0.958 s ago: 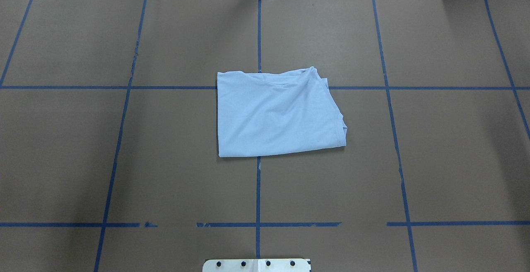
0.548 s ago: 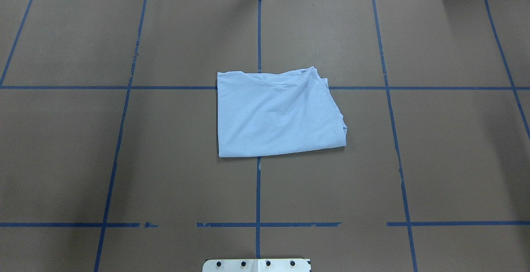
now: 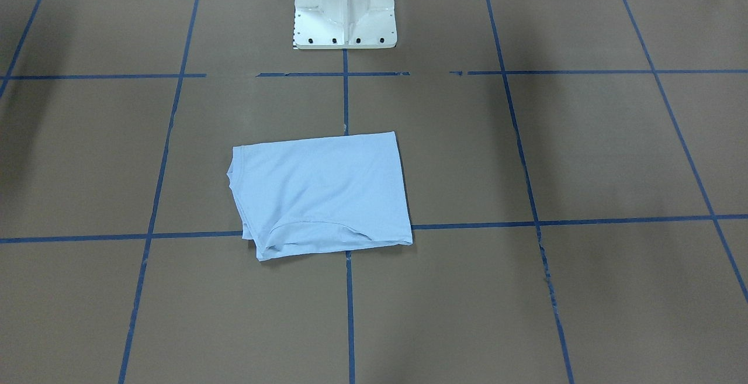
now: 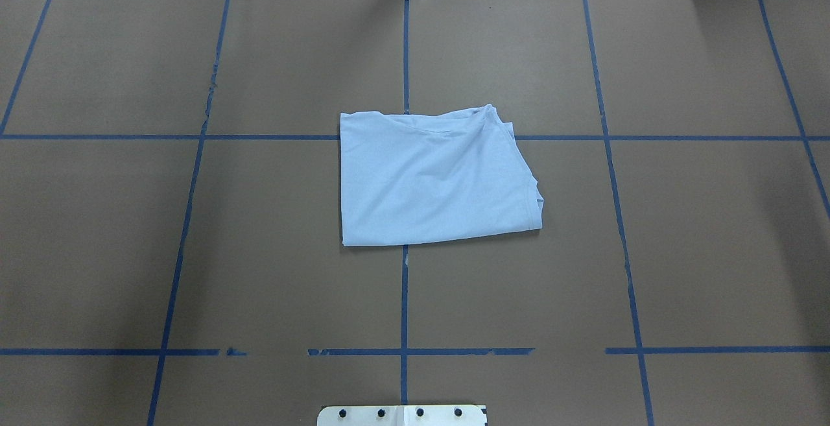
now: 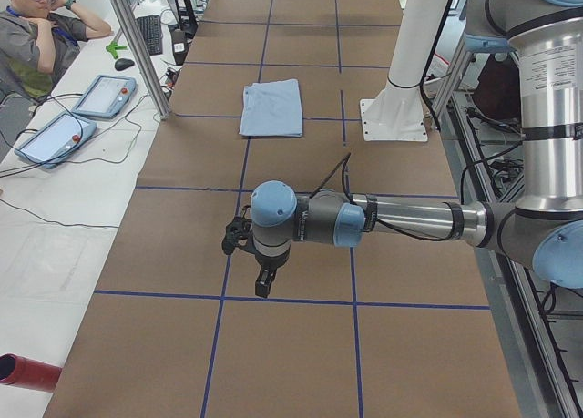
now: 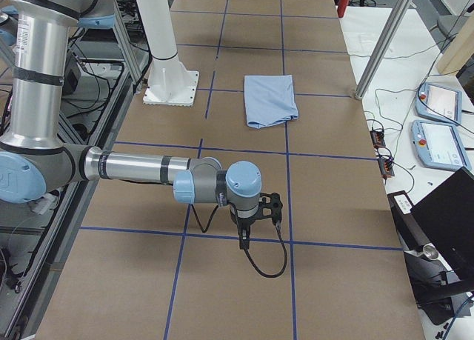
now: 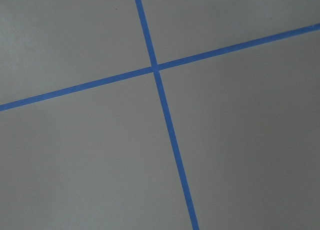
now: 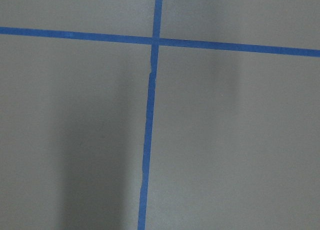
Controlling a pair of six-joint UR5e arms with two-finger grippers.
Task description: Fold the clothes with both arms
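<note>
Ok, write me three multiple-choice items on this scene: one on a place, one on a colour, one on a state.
1. Where does the T-shirt lie?
A. In the middle of the table, over a crossing of tape lines
B. On the white pedestal
C. Off at one end
2. What colour are the tape lines?
A. Red
B. Blue
C. Yellow
3. What state is the T-shirt in?
A. Spread out, sleeves wide
B. Folded into a compact block
C. Hanging from a claw

Answers: 1 A, the overhead view shows it covering a central crossing; 2 B, every line is blue; 3 B, it lies folded, with the left claw and right claw far from it.
</note>
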